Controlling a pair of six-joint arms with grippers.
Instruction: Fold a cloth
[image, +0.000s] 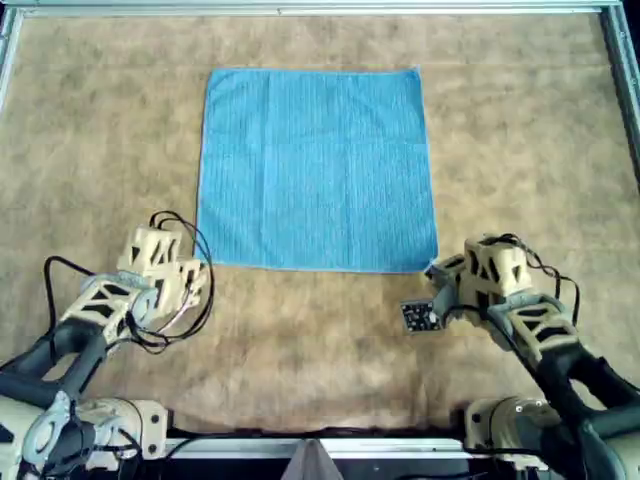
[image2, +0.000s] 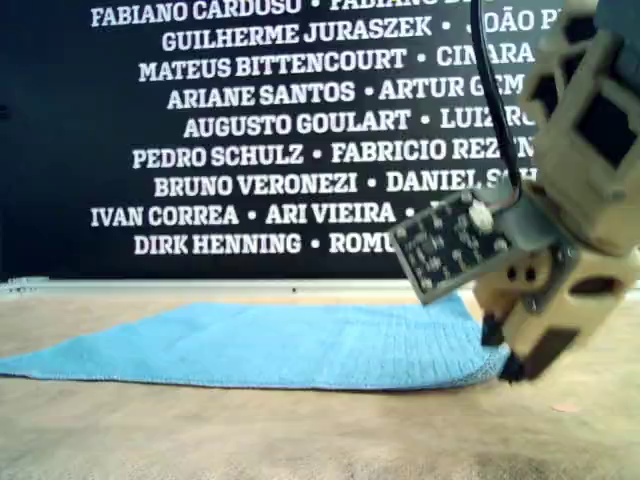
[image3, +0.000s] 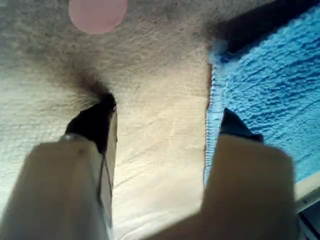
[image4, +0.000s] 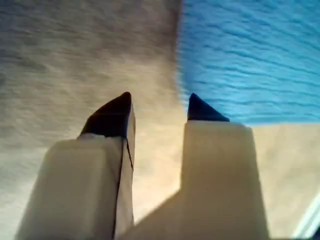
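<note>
- While looking down from above, find the cloth (image: 315, 170) spread flat, square and unfolded on the brown table (image: 100, 120), towards the far side and about centred left to right.
- Find one arm (image: 110, 300) by the cloth's near-left corner and another arm (image: 520, 310) by its near-right corner, each just short of the near edge; cannot tell from the wrist views which is first and which second.
- Note my first gripper (image3: 167, 110) with its jaws standing wide and holding nothing: one dark fingertip on bare table, the other right at the cloth's hemmed edge.
- Note my second gripper (image4: 161, 99) parted more narrowly and likewise holding nothing, one tip at the very corner of the cloth, the other over bare table.
- Judge the step in hand as taking hold of the two near corners, with no fold begun.
- To do it well, bring each pair of jaws astride the hem, one finger over the fabric and one scooping under, then pinch a little way inside the corner.
- Close both at about the same moment, so the near edge lifts level.
- Beware of the thin cloth hugging the table; a shallow bite may slip off.
- Mind the small circuit board (image: 420, 316) mounted on the gripper by the near-right corner.
</note>
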